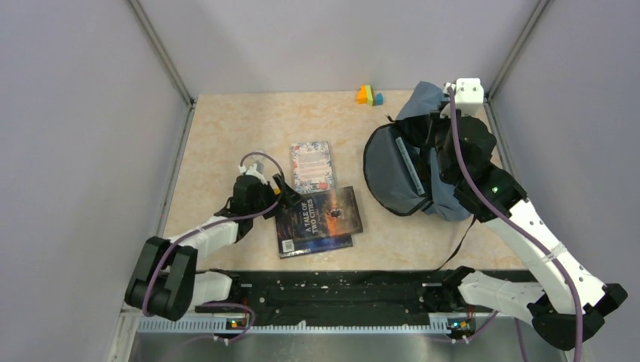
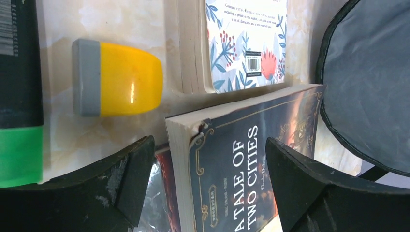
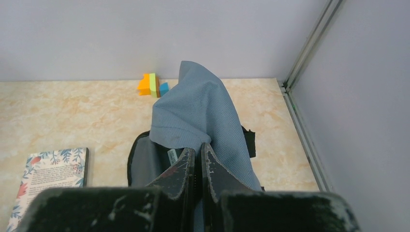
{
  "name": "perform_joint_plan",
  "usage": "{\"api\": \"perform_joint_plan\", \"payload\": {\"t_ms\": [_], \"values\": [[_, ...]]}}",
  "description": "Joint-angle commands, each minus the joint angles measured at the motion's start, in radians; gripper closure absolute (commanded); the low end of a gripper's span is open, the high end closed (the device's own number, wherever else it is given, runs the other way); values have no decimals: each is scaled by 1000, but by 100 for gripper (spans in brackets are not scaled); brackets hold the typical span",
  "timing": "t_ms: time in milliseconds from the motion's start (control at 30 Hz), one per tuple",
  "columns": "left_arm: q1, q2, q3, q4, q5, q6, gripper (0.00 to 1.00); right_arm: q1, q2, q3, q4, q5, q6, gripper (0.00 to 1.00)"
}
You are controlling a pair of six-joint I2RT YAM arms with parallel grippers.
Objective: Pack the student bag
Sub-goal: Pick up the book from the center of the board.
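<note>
The student bag (image 1: pixel 396 170), grey-blue with a black zipper rim, lies at the right with its mouth open toward the books. My right gripper (image 3: pixel 198 155) is shut on a fold of the bag's (image 3: pixel 193 106) fabric and holds it up near the back right corner (image 1: pixel 440 121). My left gripper (image 2: pixel 208 166) is open, its fingers straddling the back left corner of a dark "A Tale of Two Cities" book (image 2: pixel 251 154) without touching it. That book (image 1: pixel 323 213) lies on top of another dark book (image 1: pixel 313 243). A floral book (image 1: pixel 312 166) lies just behind them.
A yellow and grey block (image 2: pixel 121 79) and a black and green object (image 2: pixel 19 96) lie beside my left fingers. Small coloured blocks (image 1: pixel 369 95) sit by the back wall. Grey walls with metal rails enclose the table.
</note>
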Motion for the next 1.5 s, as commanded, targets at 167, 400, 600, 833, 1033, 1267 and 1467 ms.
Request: {"api": "perform_joint_plan", "payload": {"t_ms": [167, 400, 600, 833, 1033, 1267, 1467], "values": [[42, 180, 70, 79, 150, 58, 17, -2, -23, 34, 36, -11, 7, 100], [42, 216, 39, 182, 214, 22, 33, -2, -16, 43, 34, -7, 3, 100], [43, 189, 14, 181, 190, 1, 66, -2, -3, 48, 30, -9, 4, 100], [43, 17, -22, 157, 165, -22, 100, -2, 0, 51, 27, -4, 1, 100], [43, -242, -17, 62, 144, -28, 100, -2, -3, 52, 25, -3, 2, 100], [43, -416, 44, -37, 164, -8, 100, -2, -6, 55, 28, 6, 1, 100], [39, -471, 125, -36, 195, -88, 100, -2, -6, 58, 22, 11, 1, 100]]}}
